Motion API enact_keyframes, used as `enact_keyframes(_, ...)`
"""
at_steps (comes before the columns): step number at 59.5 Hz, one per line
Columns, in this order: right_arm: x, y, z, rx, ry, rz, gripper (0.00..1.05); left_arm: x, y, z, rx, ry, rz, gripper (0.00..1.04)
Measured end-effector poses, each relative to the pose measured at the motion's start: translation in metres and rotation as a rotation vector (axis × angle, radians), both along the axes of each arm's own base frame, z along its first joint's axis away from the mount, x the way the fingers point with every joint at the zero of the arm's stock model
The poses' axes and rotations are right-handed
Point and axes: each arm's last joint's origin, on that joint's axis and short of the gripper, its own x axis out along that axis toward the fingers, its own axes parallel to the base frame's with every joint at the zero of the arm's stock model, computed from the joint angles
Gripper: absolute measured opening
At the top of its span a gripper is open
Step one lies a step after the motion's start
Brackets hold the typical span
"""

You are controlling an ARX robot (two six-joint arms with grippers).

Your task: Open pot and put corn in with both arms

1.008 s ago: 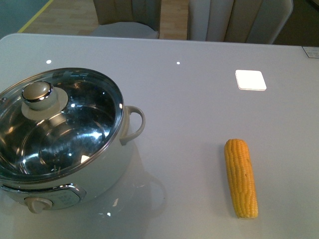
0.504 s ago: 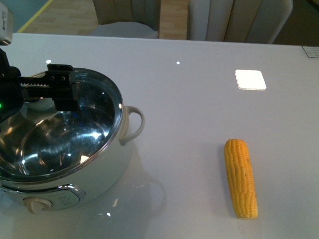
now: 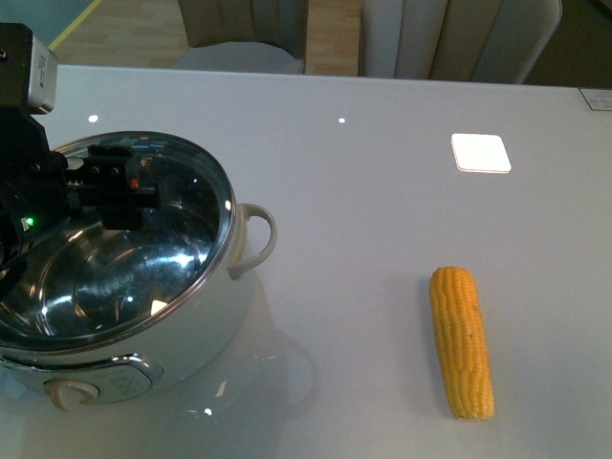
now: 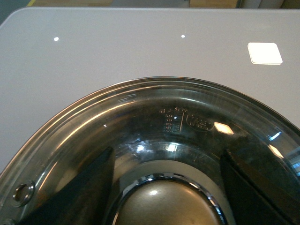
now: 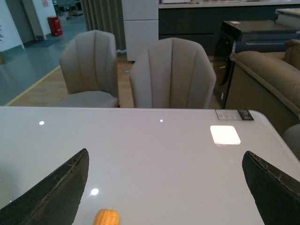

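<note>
The white pot [image 3: 196, 330] stands at the table's left with its glass lid [image 3: 177, 253] on, its loop handle [image 3: 256, 239] towards the middle and its cream front knob [image 3: 67, 392] low. My left gripper [image 3: 107, 186] hangs over the lid and hides the lid knob in the front view. In the left wrist view the left gripper [image 4: 166, 185] is open, one finger on each side of the metal lid knob [image 4: 161, 206]. The yellow corn [image 3: 462, 341] lies on the table at the right. My right gripper [image 5: 164, 187] is open and empty above the table, with the corn's tip [image 5: 106, 217] below it.
A white square patch [image 3: 480, 153] lies on the table at the back right. Chairs [image 3: 459, 38] stand behind the table's far edge. A sofa and a dark cabinet [image 5: 253, 37] stand further back.
My left arm came in from the left and moved over the pot lid, covering its knob. The pot and the corn have not moved.
</note>
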Motion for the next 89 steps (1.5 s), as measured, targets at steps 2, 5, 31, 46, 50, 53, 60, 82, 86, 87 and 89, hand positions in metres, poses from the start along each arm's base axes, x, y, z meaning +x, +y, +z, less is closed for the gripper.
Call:
enact_keyframes(2, 0.000, 0.000, 0.000, 0.000, 0.000, 0.000, 0.96, 0.000, 0.000, 0.000, -0.005, -0.001, 0.006, 0.53)
enact_keyframes(5, 0.000, 0.000, 0.000, 0.000, 0.000, 0.000, 0.96, 0.000, 0.000, 0.000, -0.007, -0.001, 0.015, 0.47)
enact_keyframes(31, 0.000, 0.000, 0.000, 0.000, 0.000, 0.000, 0.96, 0.001, 0.002, 0.007, 0.003, 0.009, 0.034, 0.42)
enact_keyframes(46, 0.000, 0.000, 0.000, 0.000, 0.000, 0.000, 0.96, 0.006, 0.022, 0.040, -0.010, -0.028, 0.094, 0.42)
enact_keyframes(50, 0.000, 0.000, 0.000, 0.000, 0.000, 0.000, 0.96, 0.009, 0.031, 0.056, -0.023, -0.073, 0.115, 0.42)
enact_keyframes(53, 0.000, 0.000, 0.000, 0.000, 0.000, 0.000, 0.96, 0.011, 0.039, 0.068, -0.035, -0.107, 0.128, 0.42)
enact_keyframes(60, 0.000, 0.000, 0.000, 0.000, 0.000, 0.000, 0.96, 0.014, 0.064, 0.092, -0.059, -0.164, 0.168, 0.42)
enact_keyframes(82, 0.000, 0.000, 0.000, 0.000, 0.000, 0.000, 0.96, 0.009, 0.202, 0.073, 0.027, -0.188, 0.541, 0.42)
enact_keyframes(86, 0.000, 0.000, 0.000, 0.000, 0.000, 0.000, 0.96, 0.002, 0.228, 0.060, 0.036, -0.160, 0.620, 0.42)
enact_keyframes(87, 0.000, 0.000, 0.000, 0.000, 0.000, 0.000, 0.96, 0.001, 0.232, 0.058, 0.036, -0.156, 0.631, 0.42)
enact_keyframes(89, 0.000, 0.000, 0.000, 0.000, 0.000, 0.000, 0.96, -0.002, 0.241, 0.052, 0.039, -0.145, 0.661, 0.42)
